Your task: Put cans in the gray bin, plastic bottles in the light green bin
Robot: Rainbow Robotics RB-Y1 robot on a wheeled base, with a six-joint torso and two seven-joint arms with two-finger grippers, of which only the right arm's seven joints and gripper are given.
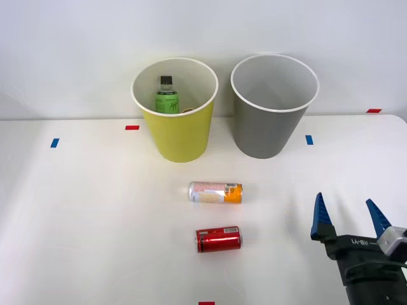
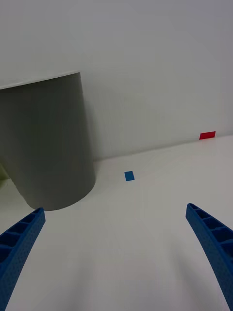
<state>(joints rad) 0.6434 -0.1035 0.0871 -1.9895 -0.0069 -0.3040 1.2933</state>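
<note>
White worktop (image 1: 76,241) ran back to a pale wall, dotted with small red and blue tape marks. Nearest, the right arm's blue ribbed tool (image 1: 351,219) hovered at the front right, spread wide and holding nothing. Left of it lay the small red drink can (image 1: 218,239) on its side, and just behind that the pale pink-white and orange can (image 1: 215,192), also on its side. Farther back stood the large yellow-green tapered bin (image 1: 176,114), a green black-capped plastic bottle (image 1: 167,98) already inside, and beside it the large gray tapered bin (image 1: 273,108). The red can looked the likeliest pick; the tool should straddle its round body crosswise, not end to end.
</note>
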